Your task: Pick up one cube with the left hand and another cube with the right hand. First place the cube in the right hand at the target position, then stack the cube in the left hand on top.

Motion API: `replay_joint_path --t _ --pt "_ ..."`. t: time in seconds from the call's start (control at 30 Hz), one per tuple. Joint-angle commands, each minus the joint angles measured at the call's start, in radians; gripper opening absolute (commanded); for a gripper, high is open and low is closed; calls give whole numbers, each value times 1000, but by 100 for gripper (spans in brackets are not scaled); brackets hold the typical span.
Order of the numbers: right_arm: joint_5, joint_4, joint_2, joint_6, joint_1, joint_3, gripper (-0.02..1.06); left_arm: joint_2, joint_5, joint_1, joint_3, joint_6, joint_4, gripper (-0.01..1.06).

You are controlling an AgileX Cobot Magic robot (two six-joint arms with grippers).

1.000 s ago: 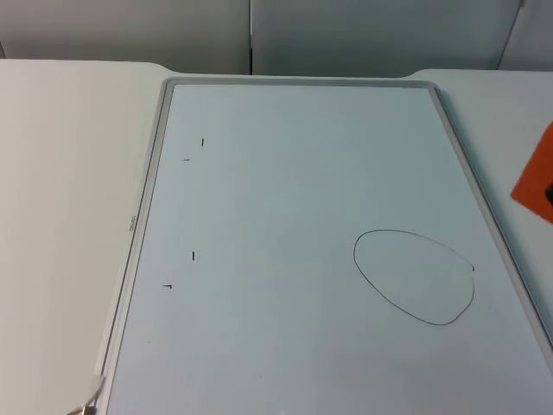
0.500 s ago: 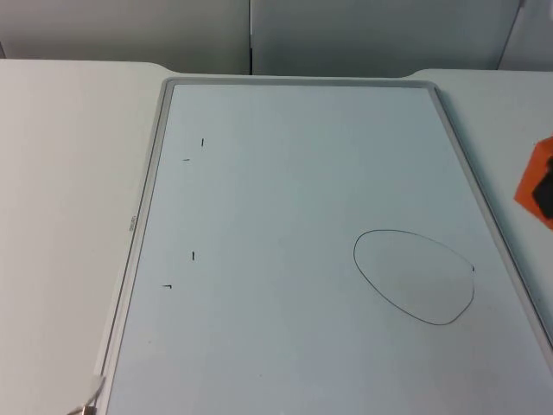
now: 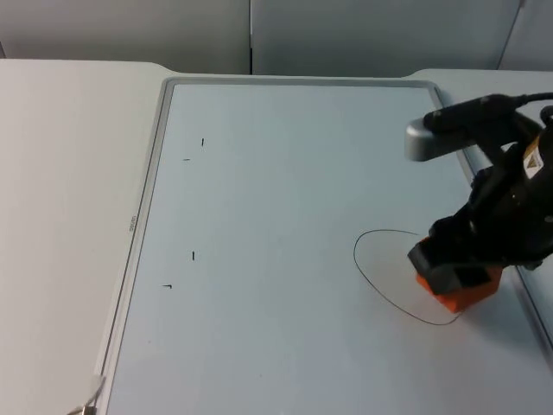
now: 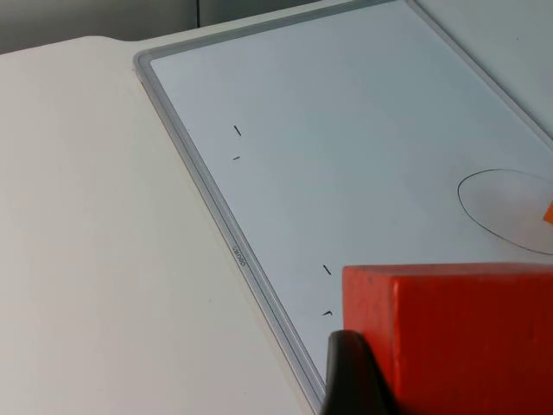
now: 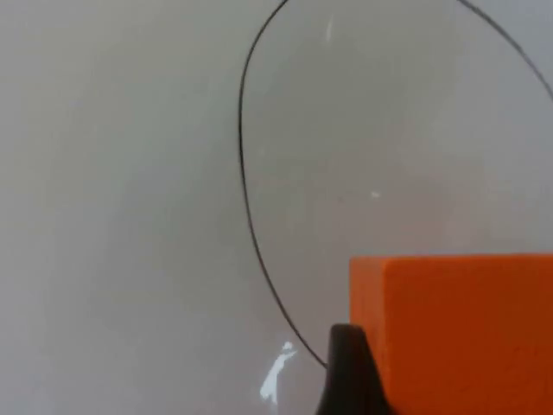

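A white table (image 3: pixel 60 173) runs back to a grey wall (image 3: pixel 346 35). On the table lies one big whiteboard (image 3: pixel 285 190) with a grey frame. One black oval (image 3: pixel 413 277) is drawn on the board, and there are four tiny black marks (image 3: pixel 193 256) near the board's left side.

There are two cubes, one orange and one red. Each arm holds one.

The right gripper (image 3: pixel 456 281) is down low over the right end of the oval. It is closed tight on the orange cube (image 3: pixel 462 294). The cube sits at the oval's right end, partly over the line. I cannot tell if it touches the board. It is turned a little, so one corner points toward the front edge of the table. All its sides look the same length, so it has no long side. In the right wrist view, the cube (image 5: pixel 458 333) is right next to the black fingertip (image 5: pixel 350 372), with the oval line (image 5: pixel 251 190) curving beside it.

The left gripper (image 4: pixel 354 376) shows in the left wrist view. It is closed on the red cube (image 4: pixel 458 337), which looks level, with its top edge flat. This cube is up in the air, outside the top view, well apart from the oval (image 4: pixel 510 212).
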State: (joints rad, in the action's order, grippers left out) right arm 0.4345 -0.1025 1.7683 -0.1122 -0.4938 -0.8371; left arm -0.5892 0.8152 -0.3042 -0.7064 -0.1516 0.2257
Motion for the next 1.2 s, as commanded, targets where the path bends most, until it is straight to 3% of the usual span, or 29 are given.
replay_joint_path --t 0.0,0.2,0.93,1.0,1.1,1.13,1.17 --pt "-30 0 41 -10 -3 -21 0 7 -10 -8 4 1 12 34" --pt "-32 0 94 -10 -3 -76 0 7 -10 -8 4 1 12 34" --pt "-57 2 144 -10 -6 -76 1 7 -23 -8 41 1 9 34" --pt "-55 2 144 -10 -6 -76 10 7 -26 -8 46 1 5 34" --pt "-57 7 142 -10 -6 -76 40 7 -29 -8 46 1 5 34" --pt "-57 7 142 -10 -6 -76 40 7 -29 -8 46 1 5 34" --pt "-58 12 140 -10 -6 -76 54 7 -31 -8 46 1 5 34"
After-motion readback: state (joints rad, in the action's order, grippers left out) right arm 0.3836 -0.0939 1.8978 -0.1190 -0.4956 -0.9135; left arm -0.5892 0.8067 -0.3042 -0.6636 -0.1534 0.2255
